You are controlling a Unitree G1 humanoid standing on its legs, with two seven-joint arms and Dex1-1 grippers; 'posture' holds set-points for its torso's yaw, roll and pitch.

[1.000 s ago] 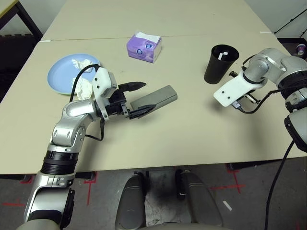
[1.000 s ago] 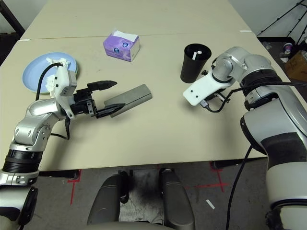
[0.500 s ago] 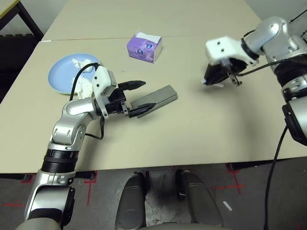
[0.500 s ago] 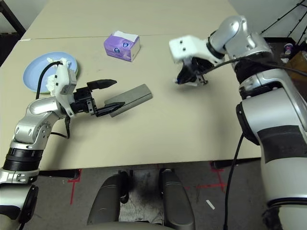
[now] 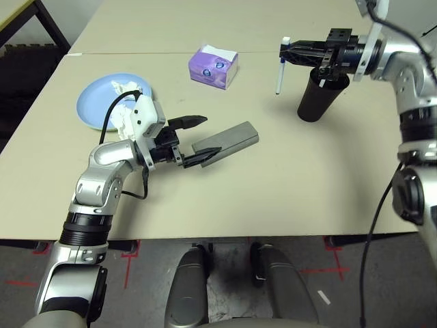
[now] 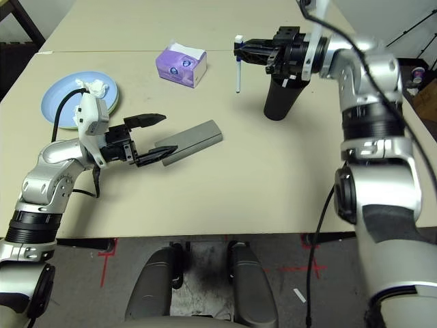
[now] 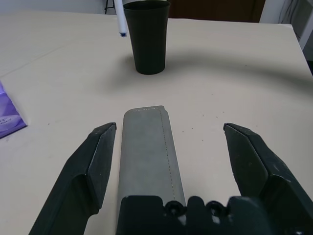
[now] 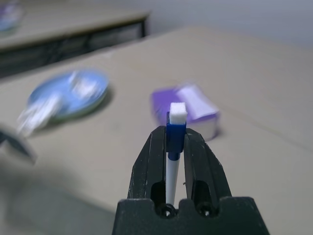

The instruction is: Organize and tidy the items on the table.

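The right claw (image 5: 293, 52) is clenched on a pen (image 5: 280, 68), gripping it near its blue and white end, so that the pen hangs almost upright in the air above the desk (image 5: 225, 205), its other end pointing down. The black cup (image 5: 316, 102) stands on the desk toward the right edge, partly beneath the right arm. From the claw's tips, the cup lies back toward the robot's right, under the wrist side of the claw rather than under the pen. The cup's long axis runs upward from the desk, roughly in line with the hanging pen, and a small white piece shows at its mouth.

The pen probably belongs in the cup. If so, the move turns on a sideways shift: the right arm, clearly the nearer one, would need to draw the pen toward the right edge until its low end is over the mouth, then lower it. A short shift could catch the rim and tip the cup.

The left claw (image 7: 168, 161) is released, its fingers spread around the near part of a grey glasses case (image 5: 235, 141) without closing on it. The case lies flat on the desk's middle, its long axis slanting from the left claw toward the far right corner.
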